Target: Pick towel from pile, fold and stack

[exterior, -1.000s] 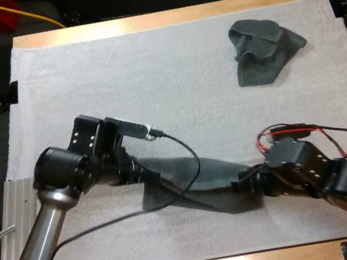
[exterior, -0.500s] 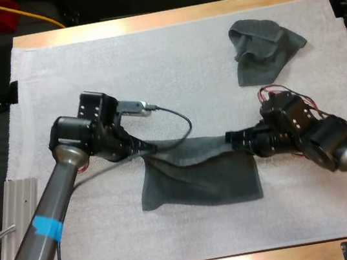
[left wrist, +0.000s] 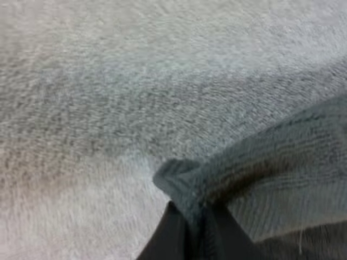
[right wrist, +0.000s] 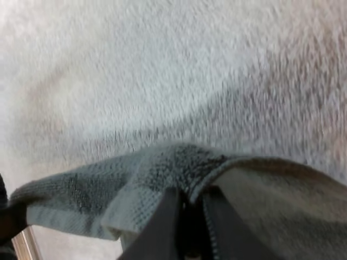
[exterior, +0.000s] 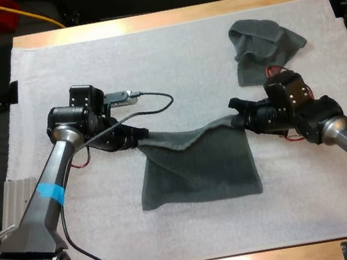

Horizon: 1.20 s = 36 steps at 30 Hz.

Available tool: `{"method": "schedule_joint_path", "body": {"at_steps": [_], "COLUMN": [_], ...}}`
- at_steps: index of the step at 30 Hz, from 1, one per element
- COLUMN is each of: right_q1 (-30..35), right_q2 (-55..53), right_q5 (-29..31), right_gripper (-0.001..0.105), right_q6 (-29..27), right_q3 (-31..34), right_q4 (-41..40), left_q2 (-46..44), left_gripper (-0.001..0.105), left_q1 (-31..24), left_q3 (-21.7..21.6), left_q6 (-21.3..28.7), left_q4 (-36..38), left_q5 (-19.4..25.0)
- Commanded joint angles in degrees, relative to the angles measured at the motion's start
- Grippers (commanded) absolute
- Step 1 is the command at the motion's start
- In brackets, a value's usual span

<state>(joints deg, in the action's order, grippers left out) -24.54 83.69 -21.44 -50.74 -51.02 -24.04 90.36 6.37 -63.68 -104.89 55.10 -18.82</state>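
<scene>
Towel [exterior: 199,168] spread over mat [exterior: 150,61], left claw [exterior: 142,136] pinching one corner, right claw [exterior: 238,118] pinching other

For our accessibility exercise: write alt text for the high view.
The left gripper and the right gripper each pinch a far corner of a grey-green towel spread on the white mat; a crumpled towel lies at the far right.

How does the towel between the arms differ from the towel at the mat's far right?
The held towel is spread out; the far towel is crumpled. The held towel is gripped by the left end effector and right end effector; the far towel lies free. Both are dark grey-green.
</scene>
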Motion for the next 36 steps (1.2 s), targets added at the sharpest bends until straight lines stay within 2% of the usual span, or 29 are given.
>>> {"method": "schedule_joint_path", "body": {"at_steps": [1,10,22,25,29,31,33,34,36], "right_q1": [0.6,0.6,2.3,2.8,3.0,3.0,3.0,3.0,3.0], "right_q2": [0.8,5.1,7.6,8.2,8.6,8.6,8.6,8.6,8.6], "right_q5": [-0.8,0.7,6.0,6.3,6.2,6.2,6.1,5.7,4.2], "right_gripper": [0.001,0.001,0.001,0.002,0.019,0.032,0.051,0.057,0.069], "right_q6": [1.3,8.4,11.9,12.4,12.4,12.4,12.4,12.4,12.1], "right_q3": [0.0,0.0,0.0,0.0,0.0,0.0,0.0,0.0,0.0], "right_q4": [2.3,11.5,18.4,19.6,21.8,23.2,26.1,27.0,30.2], "left_q2": [0.1,2.6,2.9,2.9,2.9,2.9,2.9,2.9,2.9], "left_gripper": [0.000,0.000,0.000,0.006,0.040,0.055,0.072,0.073,0.068], "left_q1": [-0.4,-1.8,-1.9,-1.9,-1.9,-1.9,-1.9,-1.9,-1.9], "left_q3": [-0.2,-0.2,-0.2,-0.2,-0.2,-0.2,-0.2,-0.2,-0.2], "left_q6": [-1.3,-4.7,-7.6,-7.6,-7.6,-7.6,-7.6,-7.6,-7.6], "left_q4": [-2.4,-7.5,-15.1,-16.6,-18.2,-18.5,-18.8,-18.9,-18.9], "left_q5": [-0.4,-1.6,-0.6,-0.7,-0.8,-0.8,-1.2,-1.3,-2.1]}}
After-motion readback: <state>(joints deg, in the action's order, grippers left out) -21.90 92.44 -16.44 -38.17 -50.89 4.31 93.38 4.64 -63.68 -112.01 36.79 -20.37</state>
